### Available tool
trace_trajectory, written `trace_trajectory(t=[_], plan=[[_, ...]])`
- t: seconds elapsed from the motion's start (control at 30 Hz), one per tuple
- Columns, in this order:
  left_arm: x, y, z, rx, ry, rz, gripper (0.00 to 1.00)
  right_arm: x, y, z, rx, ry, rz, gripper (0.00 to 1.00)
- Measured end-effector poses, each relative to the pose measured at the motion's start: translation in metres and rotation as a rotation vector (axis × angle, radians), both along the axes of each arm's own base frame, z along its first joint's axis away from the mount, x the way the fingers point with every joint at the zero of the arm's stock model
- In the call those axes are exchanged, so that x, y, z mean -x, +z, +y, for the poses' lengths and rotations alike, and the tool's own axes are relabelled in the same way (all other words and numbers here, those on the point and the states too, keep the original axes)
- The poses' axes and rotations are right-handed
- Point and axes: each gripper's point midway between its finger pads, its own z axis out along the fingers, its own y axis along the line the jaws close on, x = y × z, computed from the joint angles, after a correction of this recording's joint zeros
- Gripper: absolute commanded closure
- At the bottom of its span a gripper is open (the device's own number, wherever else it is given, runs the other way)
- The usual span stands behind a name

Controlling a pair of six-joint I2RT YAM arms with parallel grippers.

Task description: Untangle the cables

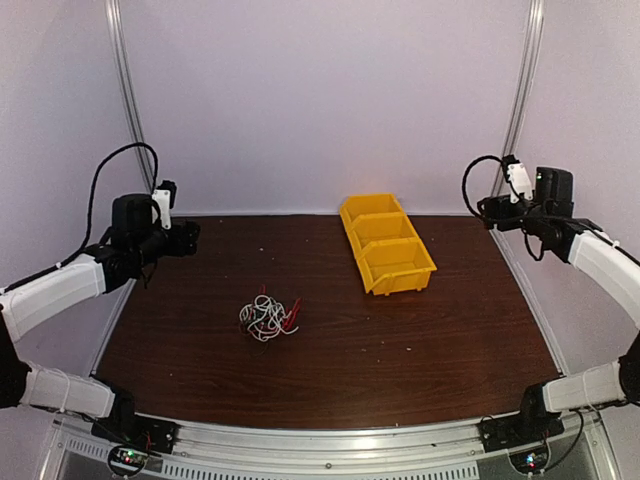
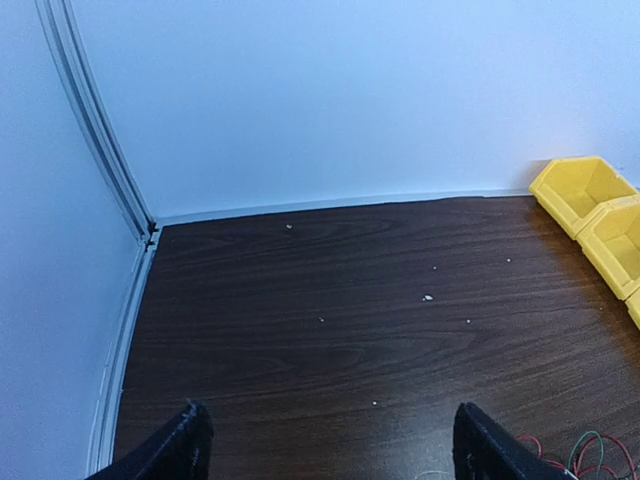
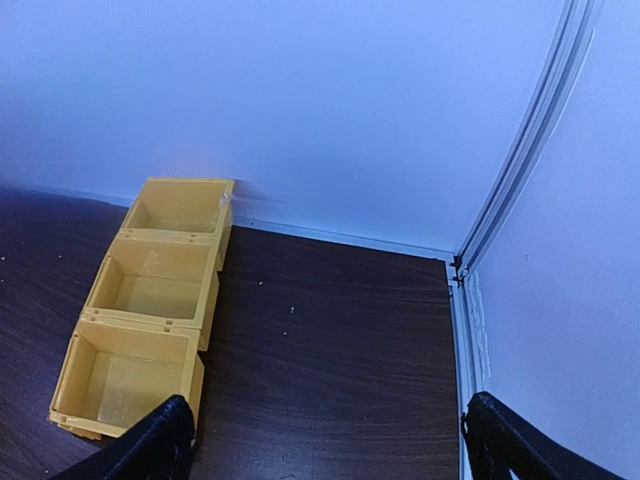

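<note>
We count one tangled bundle of cables (image 1: 268,318), three yellow bins (image 1: 388,243), two robot arms (image 1: 55,285) and one table (image 1: 420,350).

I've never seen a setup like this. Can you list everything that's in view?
cables: one tangled bundle, red, white and black, on the table left of centre
bins: three, yellow, in a row toward the back, right of centre; nothing seen inside
specks: a few, pale, scattered on the table
table: one, dark brown wood grain
walls: pale, on three sides
left arm: one, white and black, at the left edge
right arm: one, white and black, at the right edge
left end effector: one, black fingers, open, holding nothing
right end effector: one, black fingers, open, holding nothing
</note>
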Motion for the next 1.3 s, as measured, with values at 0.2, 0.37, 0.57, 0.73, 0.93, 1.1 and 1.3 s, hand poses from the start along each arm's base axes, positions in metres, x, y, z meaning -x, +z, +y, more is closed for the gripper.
trace_trajectory(t=[0.2,0.37,0.57,0.73,0.93,1.1,1.3], plan=[[0.007,0.006,-0.008,0.014,-0.091,-0.055,0.16,-0.014,-0.035,0.018,0.009,0.104,0.079,0.07],[0.009,0.012,-0.019,0.018,-0.158,-0.089,0.16,-0.029,-0.074,0.055,0.075,0.234,0.173,0.14],[0.009,0.020,-0.027,0.008,-0.208,-0.128,0.16,-0.025,-0.110,0.151,0.195,0.477,0.247,0.23],[0.010,0.023,-0.033,0.000,-0.236,-0.143,0.17,-0.016,-0.135,0.224,0.268,0.627,0.298,0.31],[0.010,0.023,-0.041,-0.009,-0.267,-0.149,0.17,-0.021,-0.172,0.272,0.299,0.674,0.399,0.34],[0.011,0.019,-0.047,-0.011,-0.286,-0.143,0.18,-0.030,-0.205,0.290,0.303,0.639,0.496,0.32],[0.013,0.018,-0.054,-0.009,-0.314,-0.141,0.18,-0.042,-0.223,0.293,0.295,0.567,0.572,0.32]])
